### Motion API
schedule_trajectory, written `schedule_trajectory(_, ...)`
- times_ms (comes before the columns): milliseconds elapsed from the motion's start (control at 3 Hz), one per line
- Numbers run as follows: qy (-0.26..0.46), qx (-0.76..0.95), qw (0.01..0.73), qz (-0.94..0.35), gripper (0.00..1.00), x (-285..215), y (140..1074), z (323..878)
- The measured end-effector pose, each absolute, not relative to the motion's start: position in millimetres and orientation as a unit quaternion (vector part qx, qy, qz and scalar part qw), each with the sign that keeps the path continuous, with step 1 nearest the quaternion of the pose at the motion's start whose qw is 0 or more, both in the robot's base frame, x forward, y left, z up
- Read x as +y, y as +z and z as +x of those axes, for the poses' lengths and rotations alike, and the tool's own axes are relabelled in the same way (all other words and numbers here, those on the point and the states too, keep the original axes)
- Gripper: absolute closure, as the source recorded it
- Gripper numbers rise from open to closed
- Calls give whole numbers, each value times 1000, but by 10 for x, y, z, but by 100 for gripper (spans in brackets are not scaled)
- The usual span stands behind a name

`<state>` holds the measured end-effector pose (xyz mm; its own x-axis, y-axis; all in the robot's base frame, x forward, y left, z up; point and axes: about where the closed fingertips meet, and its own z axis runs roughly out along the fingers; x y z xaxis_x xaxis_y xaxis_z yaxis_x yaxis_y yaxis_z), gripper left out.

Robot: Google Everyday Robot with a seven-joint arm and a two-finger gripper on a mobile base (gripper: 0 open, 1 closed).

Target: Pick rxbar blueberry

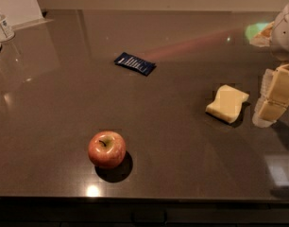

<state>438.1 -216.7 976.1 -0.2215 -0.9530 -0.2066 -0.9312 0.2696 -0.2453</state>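
Note:
The rxbar blueberry point(134, 63) is a small flat dark navy-blue wrapped bar with rows of white lettering. It lies flat on the dark table point(64, 117), back of centre and slightly askew. My gripper point(273, 98) is at the right edge of the view, well above the table, far right of the bar and a little nearer the front. It holds nothing that I can see. Part of the arm point(284, 37) shows above it.
A pale yellow sponge-like block point(226, 104) lies just left of the gripper. A red apple point(106, 149) stands front left of centre. Clear bottles point(3, 26) stand at the far left back corner. The table's front edge runs along the bottom.

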Motion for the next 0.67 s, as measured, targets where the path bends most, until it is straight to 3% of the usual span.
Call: schedule_trajectory(667, -26, 779, 166, -605, 0, -2063, 9739, 4584)
